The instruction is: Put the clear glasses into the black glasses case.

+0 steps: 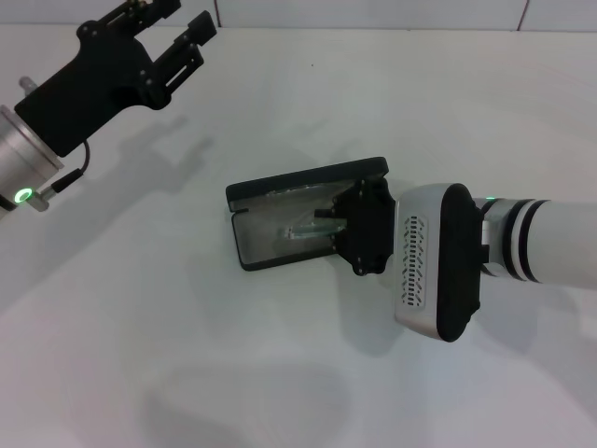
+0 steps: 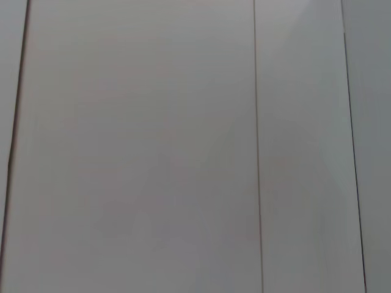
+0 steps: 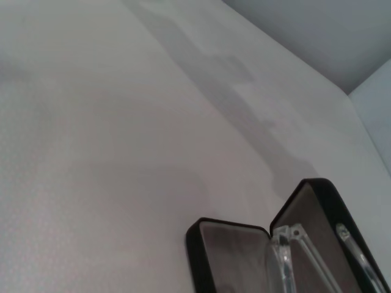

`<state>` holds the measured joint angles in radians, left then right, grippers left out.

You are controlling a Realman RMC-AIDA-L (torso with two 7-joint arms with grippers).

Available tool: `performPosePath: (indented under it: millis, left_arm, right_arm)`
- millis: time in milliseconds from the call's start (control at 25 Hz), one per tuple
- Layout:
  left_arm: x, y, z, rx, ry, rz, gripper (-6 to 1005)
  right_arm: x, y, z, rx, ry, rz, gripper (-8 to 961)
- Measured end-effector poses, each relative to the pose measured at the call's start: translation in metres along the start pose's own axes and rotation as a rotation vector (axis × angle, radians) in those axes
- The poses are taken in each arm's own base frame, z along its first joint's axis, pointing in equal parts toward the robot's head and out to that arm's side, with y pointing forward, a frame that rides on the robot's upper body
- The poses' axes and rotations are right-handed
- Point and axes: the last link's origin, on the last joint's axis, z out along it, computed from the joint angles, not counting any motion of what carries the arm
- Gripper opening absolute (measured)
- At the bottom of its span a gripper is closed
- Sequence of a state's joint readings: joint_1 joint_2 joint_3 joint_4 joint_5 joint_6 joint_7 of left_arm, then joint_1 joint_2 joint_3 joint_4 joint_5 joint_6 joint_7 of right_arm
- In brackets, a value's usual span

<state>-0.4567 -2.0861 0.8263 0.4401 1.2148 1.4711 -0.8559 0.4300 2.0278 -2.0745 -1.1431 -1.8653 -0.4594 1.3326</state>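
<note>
Resting in black glasses case [image 1: 256, 245] — clear glasses [image 1: 300, 231], seemingly — no lettering legible.

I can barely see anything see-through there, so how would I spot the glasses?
Find the open black glasses case mid-table. The right tool reaches into its grey-lined tray. The clear glasses lie there: colourless, showing only as faint glints against the lining.

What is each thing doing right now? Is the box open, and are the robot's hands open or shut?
black glasses case: open, lid up, lying on the table.
clear glasses: inside the open case, at the right gripper's tip.
right gripper: reaching into the case; its grip is hidden.
left gripper: open, empty, raised at the far left, away from the case.
table: white, holding the case.
</note>
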Motion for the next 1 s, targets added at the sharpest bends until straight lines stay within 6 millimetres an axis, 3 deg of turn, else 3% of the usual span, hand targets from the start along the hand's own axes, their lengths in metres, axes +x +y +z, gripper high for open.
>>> performPosePath:
  millis: [400,640,1000]
  left_arm:
    - [-0.001,0.004,0.006,-0.018,0.004,-0.010,523]
    - [-0.002,0.005,0.005,-0.018,0.003,-0.013,523]
    - [-0.004,0.005,-0.001,-0.009,-0.004,-0.017,524]
  right_arm:
    - [-0.004,0.007,0.006,0.039,0.010,-0.021,120]
    - [-0.008,0.014,0.007,0.023,-0.002,-0.030,235]
    - [-0.014,0.014,0.003,0.008,-0.029,-0.014,243]
